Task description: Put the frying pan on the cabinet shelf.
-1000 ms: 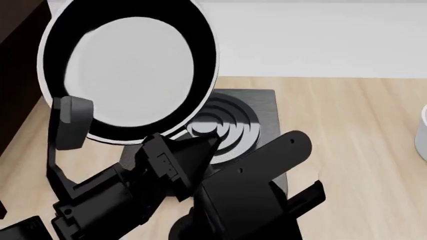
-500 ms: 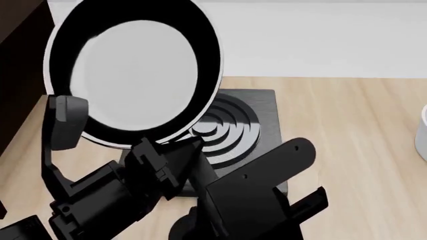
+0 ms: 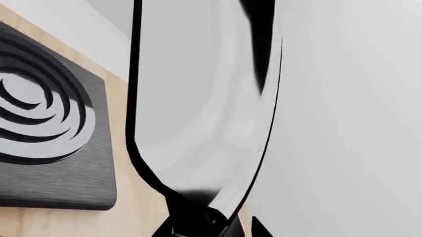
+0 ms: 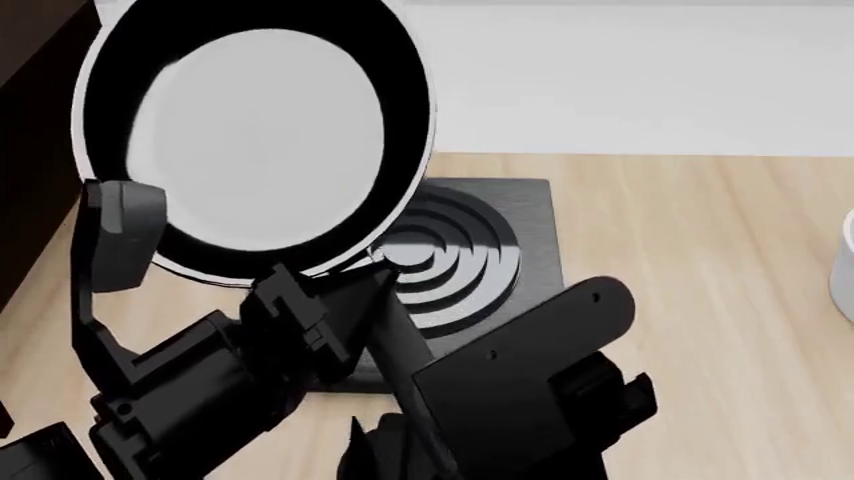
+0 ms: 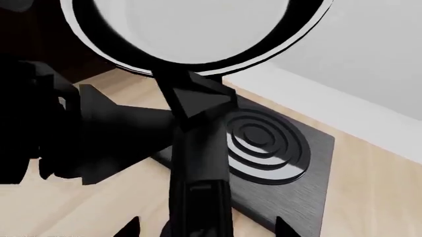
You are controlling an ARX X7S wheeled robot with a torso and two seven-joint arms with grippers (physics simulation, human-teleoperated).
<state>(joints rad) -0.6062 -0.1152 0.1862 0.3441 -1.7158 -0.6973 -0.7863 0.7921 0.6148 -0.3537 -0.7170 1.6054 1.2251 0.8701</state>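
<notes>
**Two arms raise frying pan clear of burner, cabinet still to the side**

Both arms cluster low in the head view beneath the frying pan [image 4: 260,140], which hangs tilted in the air with its pale, glossy inside turned toward the camera; it is well clear of the burner plate [image 4: 474,255] and the wooden counter [image 4: 694,300] below. The step in hand appears to be the carry: the pan is lifted but not yet over the cabinet shelf [image 4: 40,120], whose dark boards show only at the head view's left edge, just beside the pan's rim. The left gripper [image 4: 314,315] seems clamped on the handle [image 5: 197,148] where it meets the pan, judging by the wedge-shaped housing under the rim; the fingertips themselves are hidden, so how far they stand apart cannot be told. The right gripper is not clearly shown in any view; its wrist camera looks up the handle at the pan, and whether it grips anything cannot be told. A white bowl [image 4: 845,265] sits at the counter's far right edge.

The next move likely calls for swinging the pan leftward toward the cabinet and levelling it before setting it down; the tilted pan could clip a board on the way.

Compared with half a second ago, the pan sits slightly further left and the left arm has shifted with it; the burner's rings show a little more.
</notes>
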